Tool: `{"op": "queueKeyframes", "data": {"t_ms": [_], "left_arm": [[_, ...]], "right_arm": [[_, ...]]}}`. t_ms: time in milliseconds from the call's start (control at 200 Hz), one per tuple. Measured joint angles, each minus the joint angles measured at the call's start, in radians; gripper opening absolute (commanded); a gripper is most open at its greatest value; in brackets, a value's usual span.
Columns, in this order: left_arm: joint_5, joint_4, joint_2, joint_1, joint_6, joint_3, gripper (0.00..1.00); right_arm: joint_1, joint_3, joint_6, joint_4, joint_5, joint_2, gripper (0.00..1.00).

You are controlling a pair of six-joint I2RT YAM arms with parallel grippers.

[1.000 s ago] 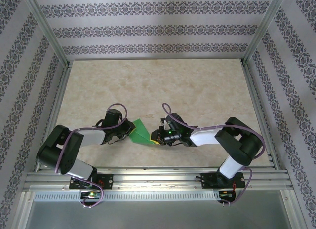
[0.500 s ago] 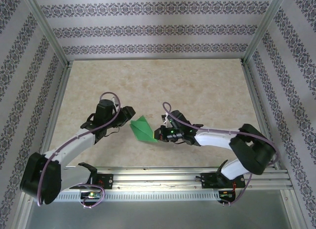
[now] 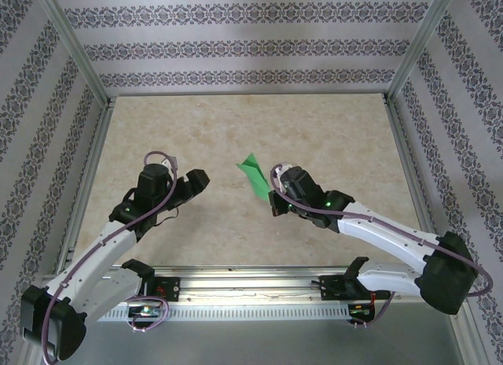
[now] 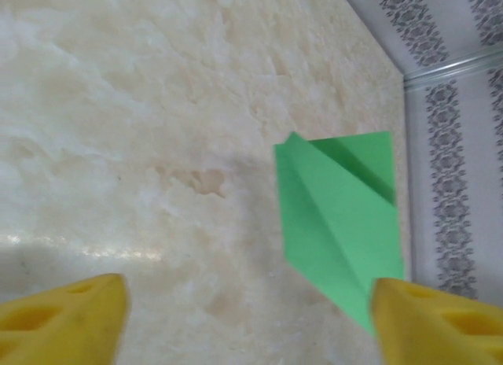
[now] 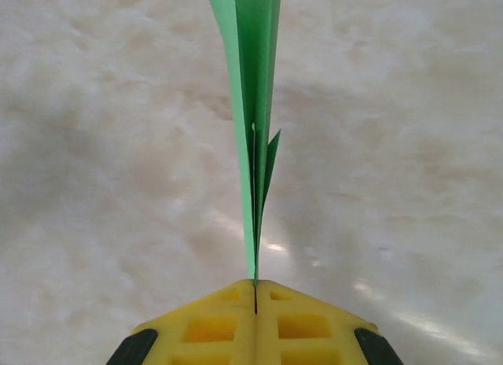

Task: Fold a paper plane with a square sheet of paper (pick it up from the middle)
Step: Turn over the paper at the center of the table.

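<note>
Right gripper point(image 5: 255, 293): yellow fingers point(image 5: 208, 326) pressed flat together, pinching one end of the plane point(image 5: 255, 105). The plane stands on edge and runs straight out ahead of the jaws, folds stacked side by side. It is held clear of the table point(image 3: 314, 121) beneath it.

Left gripper point(image 4: 250, 322): jaws spread wide, nothing between them. The plane point(image 4: 342, 215) sits ahead of it, toward its right finger, well apart. The table surface lies bare below.
</note>
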Motion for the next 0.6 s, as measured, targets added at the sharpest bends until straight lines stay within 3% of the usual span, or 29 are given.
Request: {"op": "queueKeyframes", "data": {"t_ms": [250, 455, 600], "left_arm": [[-0.055, -0.082, 0.037, 0.001, 0.139, 0.079, 0.99], [-0.074, -0.109, 0.013, 0.017, 0.208, 0.074, 0.99], [-0.103, -0.101, -0.084, 0.023, 0.205, 0.014, 1.00]], "right_arm": [[0.074, 0.084, -0.223, -0.125, 0.331, 0.012, 0.00], [0.148, 0.155, -0.377, -0.136, 0.594, 0.143, 0.00], [0.189, 0.155, -0.468, -0.136, 0.706, 0.255, 0.00]]}}
